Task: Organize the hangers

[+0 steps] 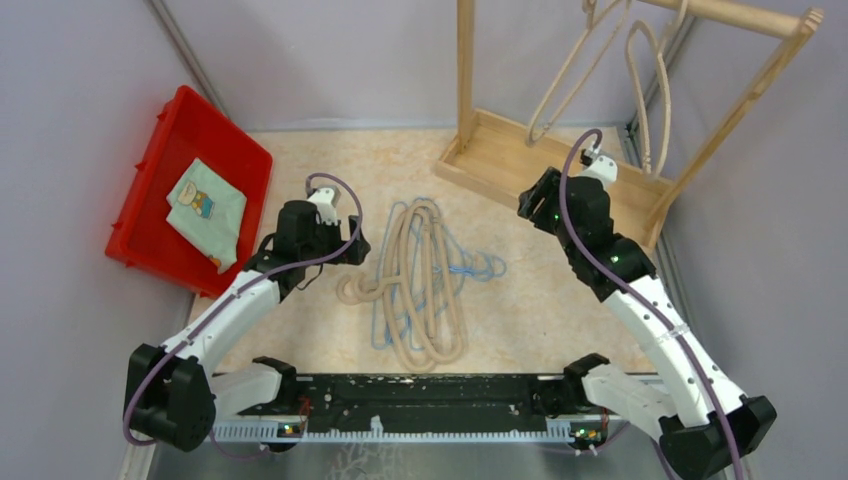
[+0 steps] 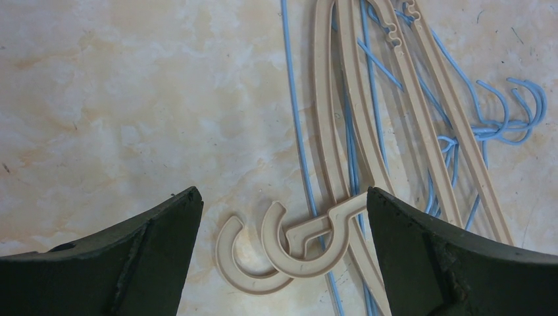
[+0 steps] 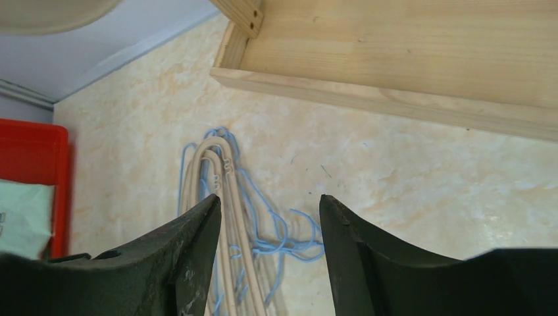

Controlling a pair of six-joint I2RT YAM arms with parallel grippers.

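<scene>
A pile of beige hangers (image 1: 418, 285) lies on the table's middle, over thin light-blue wire hangers (image 1: 478, 266). Two more beige hangers (image 1: 566, 75) hang on the rack's top rail. My left gripper (image 1: 357, 248) is open and empty, just left of the pile. In the left wrist view its open jaws (image 2: 283, 194) hover above two beige hooks (image 2: 289, 250), with blue wires (image 2: 299, 131) beside them. My right gripper (image 1: 528, 203) is open and empty near the rack base, right of the pile. The right wrist view (image 3: 270, 199) looks at the blue hooks (image 3: 296, 242) and beige hangers (image 3: 227, 187).
A tall wooden rack (image 1: 520, 150) with a tray base stands at the back right; its base shows in the right wrist view (image 3: 395, 59). A red bin (image 1: 160, 170) holding a folded cloth (image 1: 205, 212) sits at the left. Grey walls close in both sides.
</scene>
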